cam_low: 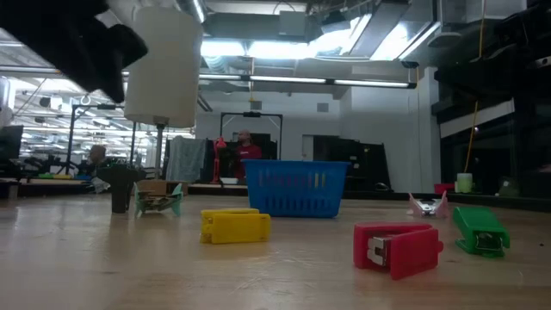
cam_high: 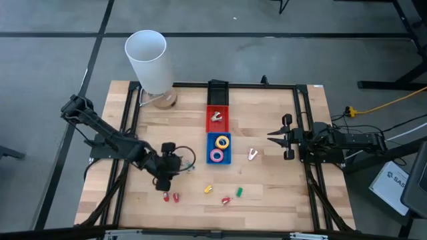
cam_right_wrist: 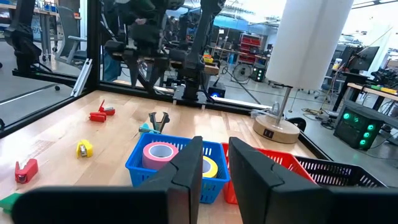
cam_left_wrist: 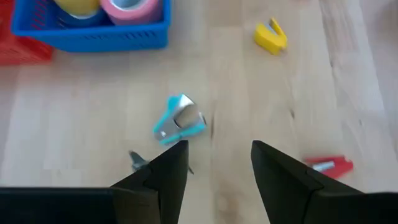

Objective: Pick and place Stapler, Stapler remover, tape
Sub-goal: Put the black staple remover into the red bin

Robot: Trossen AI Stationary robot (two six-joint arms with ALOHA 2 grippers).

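Note:
A teal stapler remover (cam_left_wrist: 179, 119) lies on the wooden table just ahead of my left gripper (cam_left_wrist: 219, 149), which hangs open above the table's near left part (cam_high: 175, 167), tilted downward, with nothing between its fingers. The blue basket (cam_high: 219, 159) holds a yellow tape roll (cam_high: 222, 141) and a pink one (cam_high: 217, 155). A red basket (cam_high: 217, 127) behind it holds a silvery remover (cam_high: 216, 117). A pink-white remover (cam_high: 253, 155) lies to the right of the blue basket. My right gripper (cam_high: 270, 137) waits at the right edge, level, its fingers slightly apart and empty (cam_right_wrist: 216, 146).
Small staplers lie along the near side: two red (cam_high: 171, 197), one yellow (cam_high: 208, 189), one red (cam_high: 225, 201) and one green (cam_high: 239, 192). A tall white cylinder on a round base (cam_high: 148, 60) stands at the far left corner. A black frame (cam_high: 301, 113) borders the table.

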